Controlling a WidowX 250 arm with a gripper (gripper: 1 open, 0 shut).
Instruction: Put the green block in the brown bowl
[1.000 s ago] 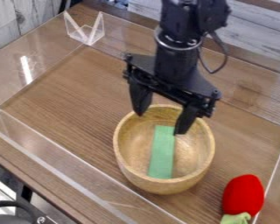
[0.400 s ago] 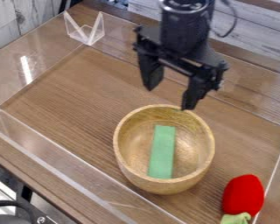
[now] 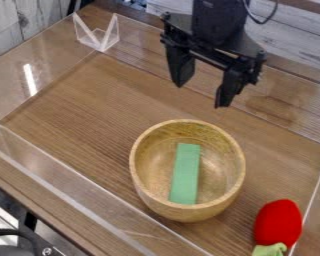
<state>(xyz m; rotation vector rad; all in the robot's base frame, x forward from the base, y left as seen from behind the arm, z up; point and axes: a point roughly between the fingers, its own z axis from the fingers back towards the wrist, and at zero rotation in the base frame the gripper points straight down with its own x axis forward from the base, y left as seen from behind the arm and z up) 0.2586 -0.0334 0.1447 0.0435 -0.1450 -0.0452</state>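
The green block (image 3: 187, 172), a flat bright green bar, lies inside the brown bowl (image 3: 152, 195), a round light wooden bowl at the lower middle of the table. My gripper (image 3: 206, 84) hangs above and behind the bowl, pointing down. Its two black fingers (image 3: 180, 68) stand wide apart with nothing between them, so it is open and clear of the bowl's rim.
A red rounded object with a green base (image 3: 276, 226) sits at the lower right, beside the bowl. Clear acrylic walls (image 3: 43, 70) fence the wooden table, and a clear stand (image 3: 96, 32) is at the back left.
The open gripper has risen from around the bowl's far rim and drawn back, away from the bowl. The green block stays lying in the bowl.
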